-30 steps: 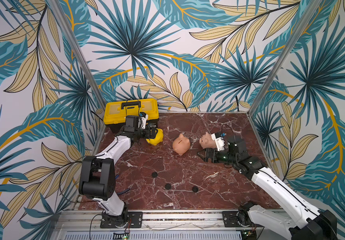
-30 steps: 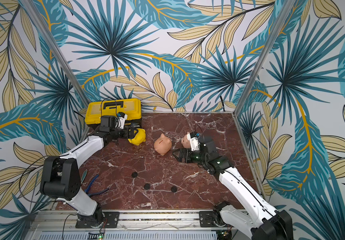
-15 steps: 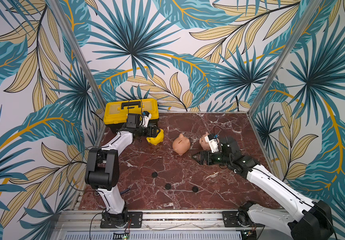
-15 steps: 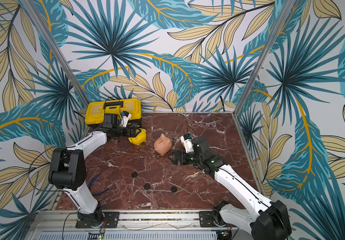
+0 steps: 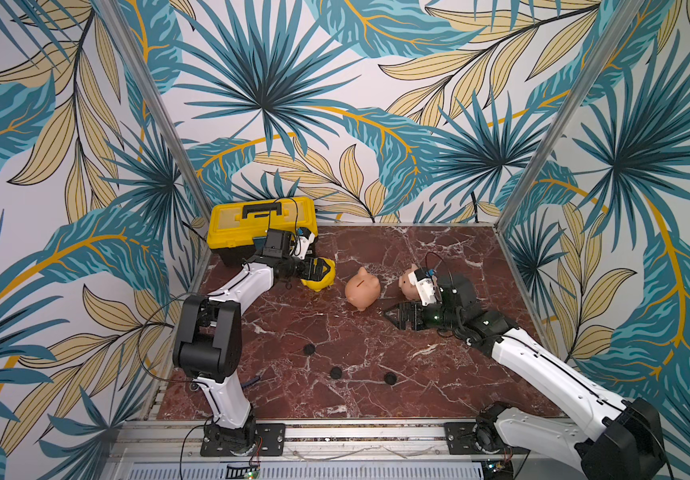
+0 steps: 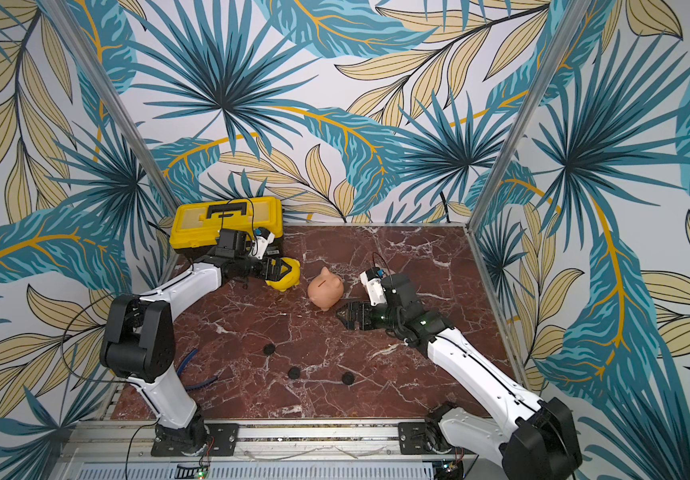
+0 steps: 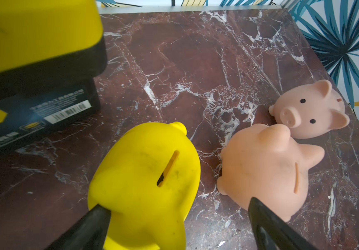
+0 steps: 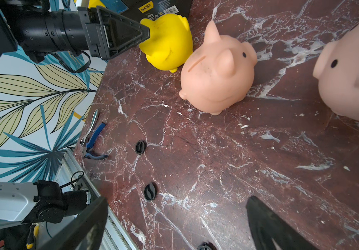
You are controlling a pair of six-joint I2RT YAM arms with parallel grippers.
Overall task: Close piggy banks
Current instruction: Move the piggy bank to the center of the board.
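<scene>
While both arms were stretched over the red marble table (image 5: pixel 418 257), the three piggy banks were seen standing in a row across its far half. The yellow piggy bank (image 5: pixel 319 281) was placed just in front of the yellow-and-black toolbox (image 5: pixel 247 226). The peach-orange piggy bank (image 5: pixel 362 289) was beside it near the middle. The pale pink piggy bank (image 5: pixel 406 284) was further right, its snout turned to the peach-orange one, near but apart in a top view. Coin slots were seen on the backs of the yellow and the peach-orange one; the undersides could not be seen.

The left gripper (image 7: pixel 175 208) was spread wide around the head of the yellow piggy bank. One finger (image 7: pixel 87 227) seemed to touch it and the other was kept clear, so nothing was pinched. The right gripper (image 8: pixel 176 200) was spread wide too, held over bare marble just in front of the pale pink piggy bank, with nothing between its jaws.

Three small black discs (image 5: pixel 336 372) were lying on the near half, and blue-handled pliers (image 8: pixel 94 140) at the left edge.
</scene>
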